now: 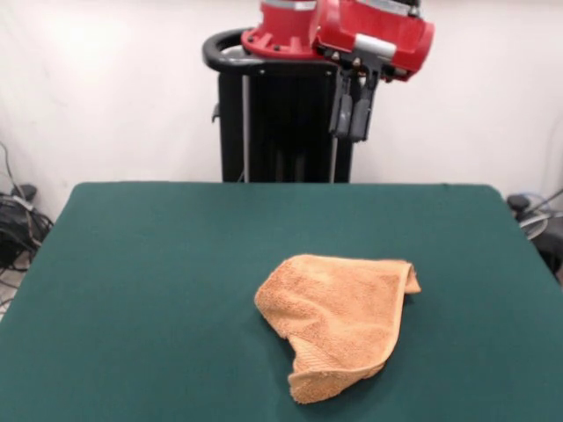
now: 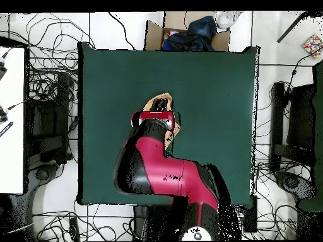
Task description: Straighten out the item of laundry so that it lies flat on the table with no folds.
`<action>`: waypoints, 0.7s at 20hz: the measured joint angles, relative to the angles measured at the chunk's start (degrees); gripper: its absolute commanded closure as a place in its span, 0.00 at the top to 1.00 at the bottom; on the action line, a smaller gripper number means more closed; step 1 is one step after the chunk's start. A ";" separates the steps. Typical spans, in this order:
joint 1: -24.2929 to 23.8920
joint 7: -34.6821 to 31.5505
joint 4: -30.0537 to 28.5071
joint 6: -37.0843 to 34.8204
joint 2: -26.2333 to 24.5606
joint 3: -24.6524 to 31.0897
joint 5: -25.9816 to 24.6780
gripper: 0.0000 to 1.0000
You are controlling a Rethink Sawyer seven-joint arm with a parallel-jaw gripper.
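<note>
One towel (image 1: 339, 318) lies crumpled on the green desk (image 1: 158, 290), toward its near edge in the front view, with its lower edge folded over. High above the towel hangs the gripper (image 1: 352, 114), its two dark fingers pressed together, holding nothing. From overhead the arm (image 2: 158, 164) hides most of the towel; only bits show beside it.
</note>
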State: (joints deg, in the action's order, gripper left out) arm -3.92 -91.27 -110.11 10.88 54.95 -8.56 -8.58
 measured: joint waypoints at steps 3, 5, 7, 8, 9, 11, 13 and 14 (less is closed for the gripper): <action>0.00 0.00 0.95 0.00 -0.96 0.00 0.01 0.00; -0.01 0.00 1.42 0.00 -1.46 0.00 0.00 0.00; 0.02 0.00 1.92 0.00 -1.96 0.00 0.00 0.00; 0.04 0.00 2.01 0.00 -2.04 0.00 0.00 0.00; 0.08 0.00 2.14 0.00 -2.15 0.00 0.00 0.00; 0.24 0.00 2.71 0.00 -2.57 -0.01 0.00 0.00; 0.40 0.00 3.10 0.01 -2.86 0.00 0.01 0.00; 0.64 0.00 3.53 0.00 -3.22 0.01 0.01 0.00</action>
State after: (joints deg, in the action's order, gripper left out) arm -3.29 -91.27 -106.58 10.88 51.72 -8.55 -8.57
